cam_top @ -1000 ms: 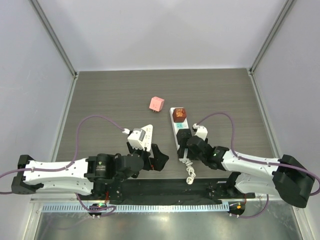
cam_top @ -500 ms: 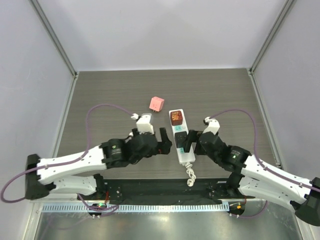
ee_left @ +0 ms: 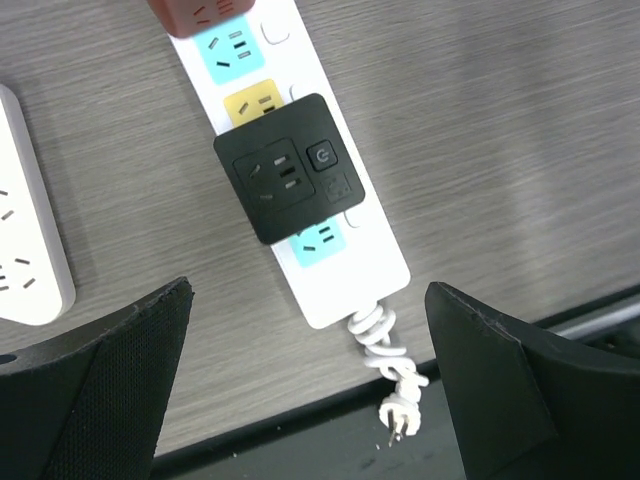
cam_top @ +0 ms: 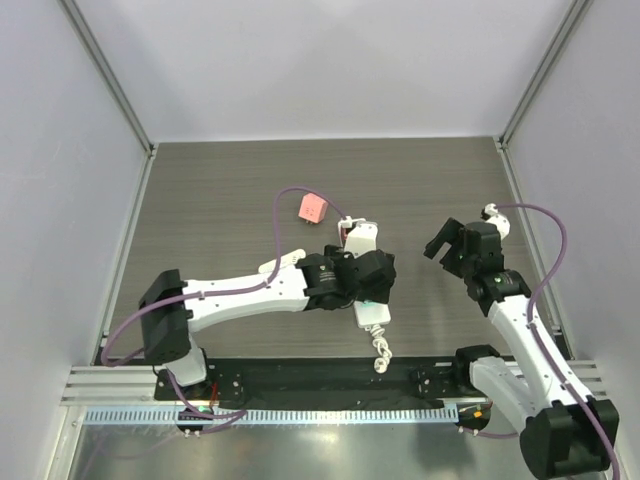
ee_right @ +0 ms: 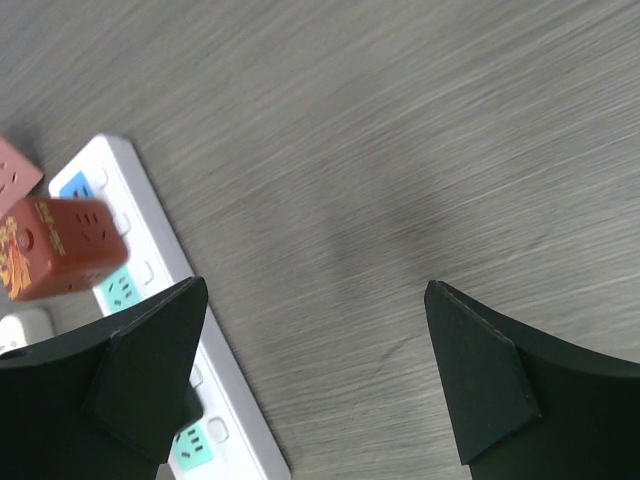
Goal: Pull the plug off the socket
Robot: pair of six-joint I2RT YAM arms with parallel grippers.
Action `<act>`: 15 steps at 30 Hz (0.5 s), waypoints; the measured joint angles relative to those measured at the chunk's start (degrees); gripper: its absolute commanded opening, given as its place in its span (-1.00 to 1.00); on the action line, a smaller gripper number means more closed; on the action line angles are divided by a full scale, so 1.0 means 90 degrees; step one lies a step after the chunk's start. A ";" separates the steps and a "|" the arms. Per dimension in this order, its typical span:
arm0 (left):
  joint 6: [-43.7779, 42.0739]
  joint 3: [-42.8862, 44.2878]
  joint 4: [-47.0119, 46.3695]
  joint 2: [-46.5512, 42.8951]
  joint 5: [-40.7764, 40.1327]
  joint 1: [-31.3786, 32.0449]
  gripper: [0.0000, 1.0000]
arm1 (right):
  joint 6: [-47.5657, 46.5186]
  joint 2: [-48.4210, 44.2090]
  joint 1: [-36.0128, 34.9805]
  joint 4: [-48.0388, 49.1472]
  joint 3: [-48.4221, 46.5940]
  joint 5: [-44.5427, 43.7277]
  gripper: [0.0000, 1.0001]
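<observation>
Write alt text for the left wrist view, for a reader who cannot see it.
A black square plug adapter sits on a long white power strip lying diagonally on a grey table, framed by the left tool's open fingers. The strip's short knotted cord trails from its near end.

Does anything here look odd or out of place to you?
The power strip has its short cord bundled into a knot, the pronged end lying loose, plugged into nothing. Nothing looks spilled or broken.
</observation>
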State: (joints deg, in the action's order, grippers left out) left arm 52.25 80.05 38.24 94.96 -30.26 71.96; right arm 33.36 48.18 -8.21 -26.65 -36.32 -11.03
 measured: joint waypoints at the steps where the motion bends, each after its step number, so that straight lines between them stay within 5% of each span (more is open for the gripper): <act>1: -0.0019 0.0117 0.0070 0.0131 -0.0036 0.0000 0.99 | -0.0007 0.0051 0.0155 0.0153 0.0114 0.0306 0.88; 7: -0.0206 0.0826 0.0350 0.0935 -0.0257 -0.0002 1.00 | 0.0121 0.0158 0.0576 0.1258 0.1379 0.1819 0.83; 15: -0.0364 0.0872 0.0289 0.1384 -0.0277 -0.0158 0.97 | 0.0163 -0.0561 0.0583 0.1967 0.2259 0.2144 0.83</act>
State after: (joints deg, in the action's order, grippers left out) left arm 48.97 87.90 40.84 107.42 -32.75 70.54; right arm 34.83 43.13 -2.96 -8.95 -15.99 8.27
